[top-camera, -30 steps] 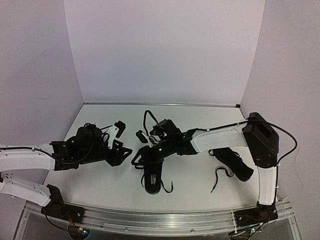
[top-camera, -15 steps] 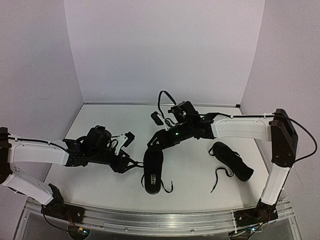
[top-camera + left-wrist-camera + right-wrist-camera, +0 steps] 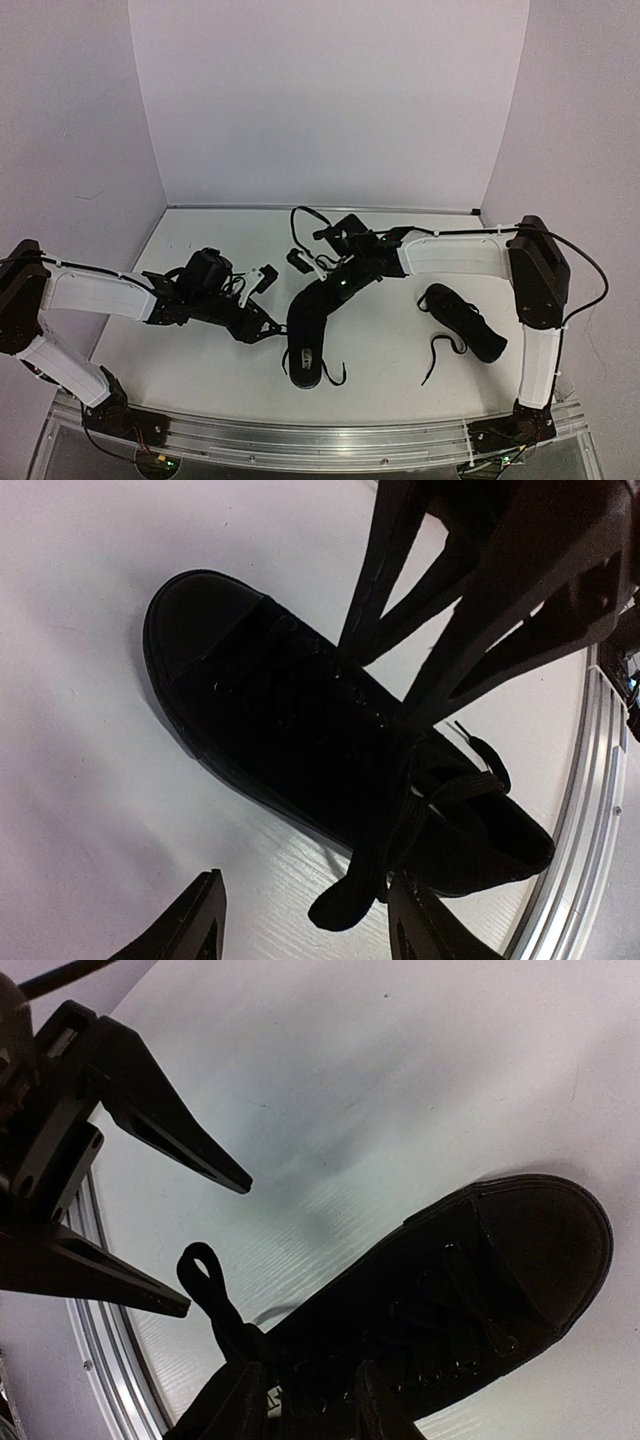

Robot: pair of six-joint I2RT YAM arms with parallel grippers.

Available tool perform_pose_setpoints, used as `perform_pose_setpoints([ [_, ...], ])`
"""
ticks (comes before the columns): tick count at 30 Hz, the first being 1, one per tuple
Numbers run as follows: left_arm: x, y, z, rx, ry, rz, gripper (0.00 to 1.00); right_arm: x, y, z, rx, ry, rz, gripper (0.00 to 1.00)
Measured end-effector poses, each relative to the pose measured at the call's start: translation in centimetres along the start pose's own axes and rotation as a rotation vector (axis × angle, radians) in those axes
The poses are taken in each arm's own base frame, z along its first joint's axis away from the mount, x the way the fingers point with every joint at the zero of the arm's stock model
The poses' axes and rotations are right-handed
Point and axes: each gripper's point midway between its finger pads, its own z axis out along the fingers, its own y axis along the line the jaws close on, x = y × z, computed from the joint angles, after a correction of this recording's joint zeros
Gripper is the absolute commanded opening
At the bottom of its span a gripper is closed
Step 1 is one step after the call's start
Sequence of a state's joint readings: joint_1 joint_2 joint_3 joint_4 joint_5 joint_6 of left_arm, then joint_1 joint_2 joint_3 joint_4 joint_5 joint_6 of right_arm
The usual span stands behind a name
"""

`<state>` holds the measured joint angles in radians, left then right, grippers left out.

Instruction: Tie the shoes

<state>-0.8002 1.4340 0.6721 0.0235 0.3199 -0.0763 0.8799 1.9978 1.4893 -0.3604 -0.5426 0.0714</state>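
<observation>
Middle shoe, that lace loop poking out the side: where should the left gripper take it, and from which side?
Probably on the doubled strand just below the rounded tip of the lace loop, not at its root against the middle shoe. It sticks out over the table toward the left gripper, whose jaws stand open, so come straight in from that side.

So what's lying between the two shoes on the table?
Bare table, as the top view shows. Only the right shoe's loose lace and a lace end of the middle shoe trail into that gap.
</observation>
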Motion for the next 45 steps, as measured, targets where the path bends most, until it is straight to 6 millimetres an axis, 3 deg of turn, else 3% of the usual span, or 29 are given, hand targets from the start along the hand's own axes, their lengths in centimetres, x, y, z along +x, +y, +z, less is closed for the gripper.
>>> perform_pose_setpoints([
  [11, -0.3, 0.2, 0.6, 0.023, -0.005, -0.011, 0.55, 1.3, -0.4, 1.2, -0.011, 0.061, -0.05, 0.28],
  [19, -0.2, 0.6, 0.9, 0.03, -0.002, -0.021, 0.52, 1.8, 0.2, 1.4, -0.033, 0.082, -0.084, 0.34],
  [30, 0.3, 0.8, 1.2, 0.042, 0.015, -0.035, 0.46, 2.2, 0.7, 2.4, -0.054, 0.106, -0.107, 0.29],
  [36, -0.3, 0.9, 1.1, 0.042, 0.004, -0.039, 0.31, 2.4, 0.6, 2.5, -0.051, 0.113, -0.117, 0.13],
  [45, 0.1, 1.2, 1.3, 0.05, 0.016, -0.051, 0.0, 2.5, 0.5, 2.5, -0.043, 0.118, -0.115, 0.09],
])
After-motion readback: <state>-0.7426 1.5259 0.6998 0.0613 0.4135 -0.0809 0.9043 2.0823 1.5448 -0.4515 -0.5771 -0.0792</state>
